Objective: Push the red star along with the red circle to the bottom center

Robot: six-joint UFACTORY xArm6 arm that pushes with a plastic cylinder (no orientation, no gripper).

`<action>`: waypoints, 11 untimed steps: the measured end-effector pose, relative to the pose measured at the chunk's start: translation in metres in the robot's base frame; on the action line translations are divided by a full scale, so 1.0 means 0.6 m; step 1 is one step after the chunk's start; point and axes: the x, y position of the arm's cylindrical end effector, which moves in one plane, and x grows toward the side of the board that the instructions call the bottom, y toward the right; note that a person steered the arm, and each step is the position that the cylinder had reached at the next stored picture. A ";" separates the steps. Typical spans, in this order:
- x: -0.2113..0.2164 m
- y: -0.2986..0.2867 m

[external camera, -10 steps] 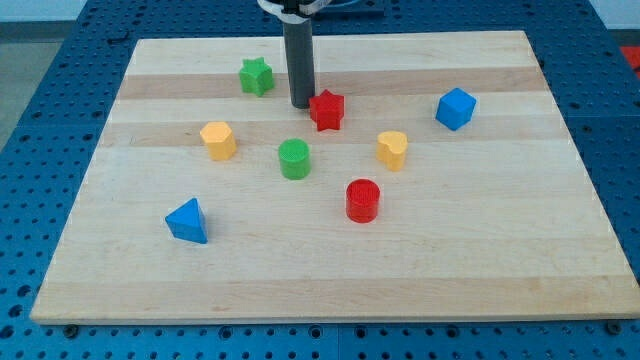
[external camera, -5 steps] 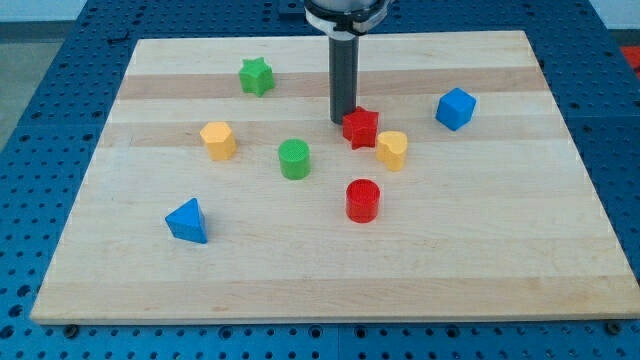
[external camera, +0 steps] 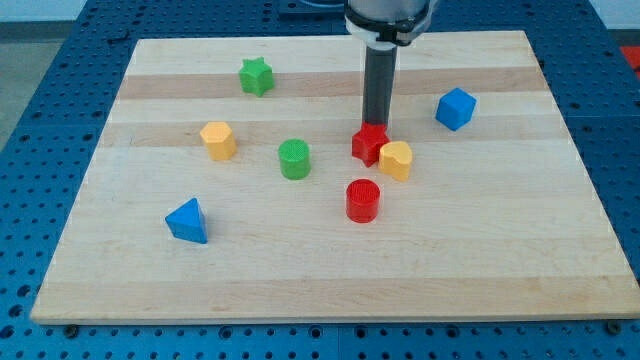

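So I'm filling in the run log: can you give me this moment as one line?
my tip: at top edge of red star | red star: touching yellow block | red circle: apart, below star | stage: pushing

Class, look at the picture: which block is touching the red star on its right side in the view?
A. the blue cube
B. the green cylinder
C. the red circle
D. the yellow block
D: the yellow block sits pressed against the red star on the view's right, while my tip stands just above the star.
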 end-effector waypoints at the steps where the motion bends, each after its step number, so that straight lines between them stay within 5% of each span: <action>1: 0.041 -0.006; 5: 0.159 -0.015; 8: 0.139 -0.058; 11: 0.208 -0.100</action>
